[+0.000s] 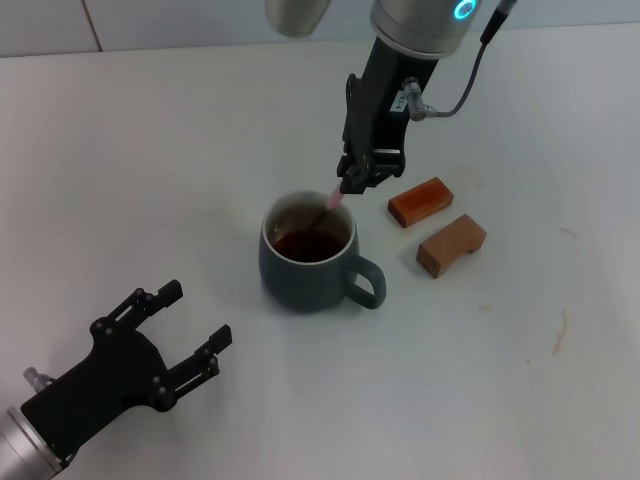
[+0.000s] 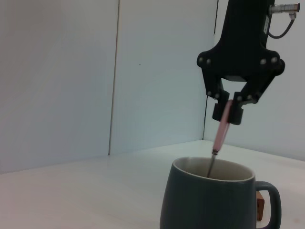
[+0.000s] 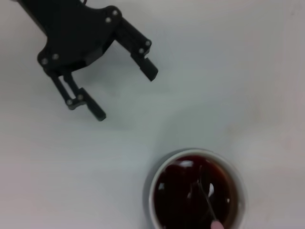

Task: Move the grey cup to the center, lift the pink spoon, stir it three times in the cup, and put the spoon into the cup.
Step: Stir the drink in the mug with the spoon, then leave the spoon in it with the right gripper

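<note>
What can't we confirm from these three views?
- Metal bowl of the slim pink-handled spoon: under the dark brown liquid in all views.
- Squat blue-grey ceramic mug: base cropped in left wrist view, near rim in right wrist view.
- Two orange-brown blocks: mostly behind the mug in left wrist view.

We record a squat dark blue-grey ceramic cup (image 1: 312, 265), white on the inside, holding dark reddish-brown liquid (image 3: 194, 195) with pale glints on its surface. We note a slim spoon with a pale pink handle (image 2: 221, 131) and a grey metal neck. We list two orange-brown blocks (image 1: 437, 221): the farther one deeper orange-red, the nearer one paler tan-brown. We enter the tabletop (image 1: 150, 170) as plain off-white with a few faint brownish marks toward the right. We log the right hand (image 1: 357, 181) as black, on a silver arm bearing a glowing cyan ring; the left hand (image 1: 185, 330) is matte black with small silver screw heads.
</note>
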Robot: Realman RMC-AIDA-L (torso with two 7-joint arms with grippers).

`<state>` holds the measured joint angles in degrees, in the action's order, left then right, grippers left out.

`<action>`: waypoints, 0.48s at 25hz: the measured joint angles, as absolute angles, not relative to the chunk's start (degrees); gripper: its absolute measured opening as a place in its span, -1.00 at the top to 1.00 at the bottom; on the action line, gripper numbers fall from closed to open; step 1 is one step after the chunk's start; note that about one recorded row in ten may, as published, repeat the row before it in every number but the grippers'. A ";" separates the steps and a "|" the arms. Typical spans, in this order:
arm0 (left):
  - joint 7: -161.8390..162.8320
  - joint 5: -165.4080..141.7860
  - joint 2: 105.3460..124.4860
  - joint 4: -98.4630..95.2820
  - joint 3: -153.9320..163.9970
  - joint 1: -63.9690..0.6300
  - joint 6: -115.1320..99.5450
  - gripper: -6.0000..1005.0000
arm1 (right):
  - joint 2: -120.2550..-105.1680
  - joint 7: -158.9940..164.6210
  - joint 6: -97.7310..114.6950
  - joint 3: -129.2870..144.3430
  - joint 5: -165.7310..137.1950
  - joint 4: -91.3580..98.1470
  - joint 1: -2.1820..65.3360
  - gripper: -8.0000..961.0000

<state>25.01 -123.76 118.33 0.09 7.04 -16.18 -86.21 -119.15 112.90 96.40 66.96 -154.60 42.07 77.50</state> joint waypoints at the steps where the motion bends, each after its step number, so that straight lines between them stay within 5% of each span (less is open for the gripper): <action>1: 24.94 -123.75 118.34 0.09 7.04 -16.17 -86.21 -0.61 | -119.20 113.35 96.11 66.98 -154.85 42.11 77.76 0.75; 12: 24.92 -123.76 118.39 -0.48 7.12 -16.28 -86.12 -0.61 | -119.36 114.23 98.12 68.93 -154.48 41.92 78.97 0.76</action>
<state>24.92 -123.76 118.39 -0.48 7.12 -16.28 -86.12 -119.36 114.24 98.12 68.93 -154.48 41.92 78.97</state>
